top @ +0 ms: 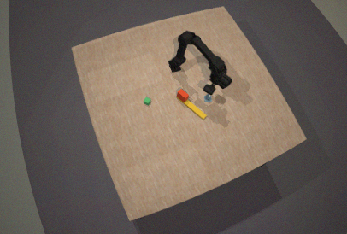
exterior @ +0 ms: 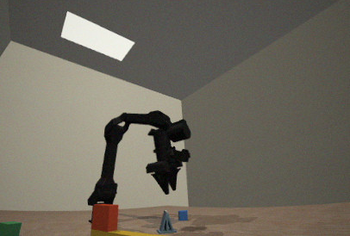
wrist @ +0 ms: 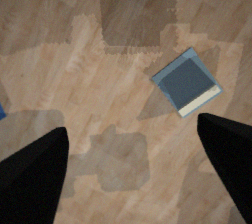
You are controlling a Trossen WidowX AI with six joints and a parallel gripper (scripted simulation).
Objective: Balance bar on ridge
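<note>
Black two-fingered gripper (top: 209, 89) (exterior: 170, 192) (wrist: 133, 128) held in the air near the ridge, pointing downward; fingers spread, nothing pinched. Clearance of this kind presumably kept so that the ridge is not knocked.

Long flat yellow bar (top: 197, 110) (exterior: 129, 233) seen on the pale wood-grained table (top: 149, 160) (exterior: 241, 218) (wrist: 87, 95), not on the ridge. In the top view, its far end is set toward four o'clock, the other toward ten, where a red block (top: 183, 95) (exterior: 104, 217) is met. The block is borne by the bar, does not merely abut it.

Small blue-grey wedge-shaped ridge (top: 208, 97) (exterior: 166, 223) (wrist: 187, 82) stood upright, at about two o'clock from the bar; narrow top left bare, as a pivot is wanted there. Small green cube (top: 147, 101) (exterior: 9, 228) noted at nine o'clock from the red block, well apart; no part in the job apparent.

Task judged barely begun. Bar probably to be grasped near its balance point, lest it tip on release.
</note>
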